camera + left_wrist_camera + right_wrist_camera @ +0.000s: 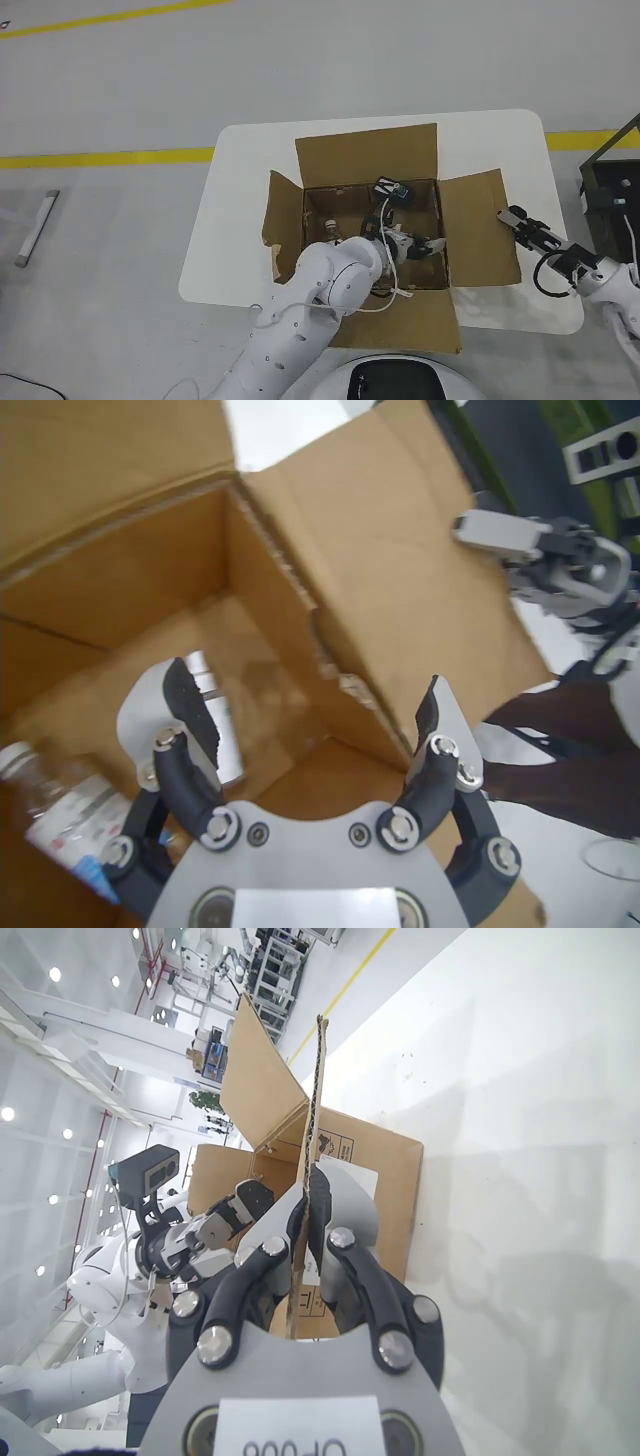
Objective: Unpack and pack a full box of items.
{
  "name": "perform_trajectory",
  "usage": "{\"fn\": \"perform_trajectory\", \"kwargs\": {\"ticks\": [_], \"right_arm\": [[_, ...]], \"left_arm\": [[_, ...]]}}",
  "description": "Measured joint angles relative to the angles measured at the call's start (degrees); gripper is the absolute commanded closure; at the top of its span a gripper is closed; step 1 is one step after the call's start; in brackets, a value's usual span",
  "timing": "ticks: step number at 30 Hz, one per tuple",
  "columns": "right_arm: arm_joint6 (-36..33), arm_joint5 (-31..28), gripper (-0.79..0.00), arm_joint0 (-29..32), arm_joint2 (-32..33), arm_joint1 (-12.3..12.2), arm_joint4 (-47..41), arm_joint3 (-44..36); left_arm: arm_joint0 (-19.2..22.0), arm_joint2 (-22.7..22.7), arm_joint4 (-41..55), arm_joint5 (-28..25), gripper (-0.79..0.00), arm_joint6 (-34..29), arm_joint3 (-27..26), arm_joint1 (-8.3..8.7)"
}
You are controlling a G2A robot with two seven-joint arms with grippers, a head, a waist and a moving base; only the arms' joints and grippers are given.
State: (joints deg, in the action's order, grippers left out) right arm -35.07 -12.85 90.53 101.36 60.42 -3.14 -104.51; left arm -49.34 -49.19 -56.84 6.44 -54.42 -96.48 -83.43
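Open box holds 1 bottle and 1 silver can.

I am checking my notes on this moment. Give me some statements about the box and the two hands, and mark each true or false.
1. The left hand is open above the inside of the box. True.
2. The right hand holds a bottle. False: it is shut on the box's side flap.
3. The box's flaps are folded shut. False: all four are spread open.
4. A clear bottle is inside the box. True.
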Motion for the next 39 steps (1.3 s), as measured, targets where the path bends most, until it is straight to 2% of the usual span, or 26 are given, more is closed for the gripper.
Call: {"fn": "perform_trajectory", "kwargs": {"ticks": [7,12,30,39], "right_arm": [[0.0,-0.3,0.000,0.1,-0.4,-0.1,1.7,-1.0],[0.2,-0.5,0.000,-0.1,-0.6,-0.1,2.7,-1.3],[1.1,-1.3,0.000,0.4,-0.9,-0.2,4.4,-1.7],[1.5,-1.4,0.000,1.1,-0.6,-0.2,4.4,-2.5]], "left_arm": [[-1.8,-2.6,-14.9,3.4,-0.785,-10.2,-0.3,1.56],[-2.7,-3.0,-18.0,2.8,-0.785,-13.6,-1.0,1.79],[-3.9,-3.8,-16.9,2.8,-0.785,-13.0,-0.8,1.76],[-0.9,-2.5,-17.8,12.1,-0.785,-22.0,3.3,0.32]]}}
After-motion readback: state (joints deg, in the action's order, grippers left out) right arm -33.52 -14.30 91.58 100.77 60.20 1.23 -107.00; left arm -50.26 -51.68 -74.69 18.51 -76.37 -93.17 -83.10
